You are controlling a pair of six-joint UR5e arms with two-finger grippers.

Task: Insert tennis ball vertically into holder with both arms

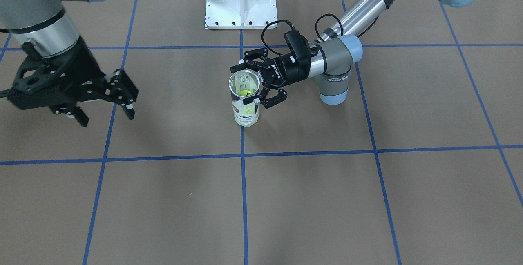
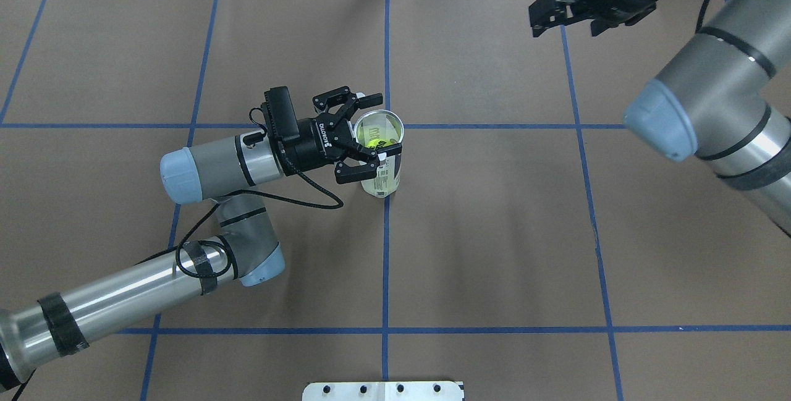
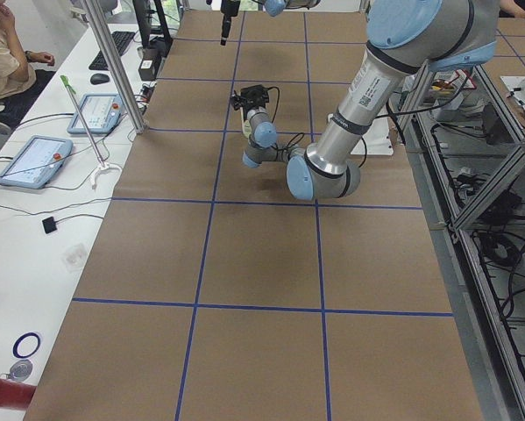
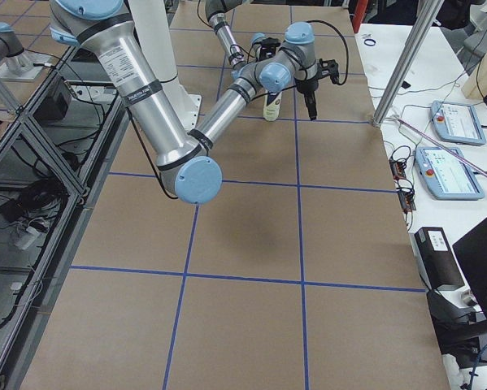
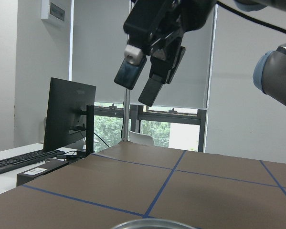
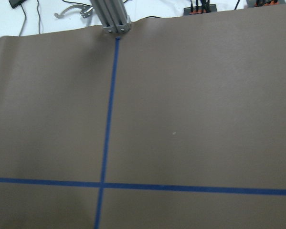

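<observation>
Left tool [image 2: 378, 127] low, spread — right tool [image 1: 107, 116] raised, open.

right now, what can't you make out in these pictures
ball: print too small, deep in the can, overhead view
left tool: fingers flank the can; grip unclear, front and overhead views
left wrist view: bottom edge cuts off all but the can's rim
</observation>
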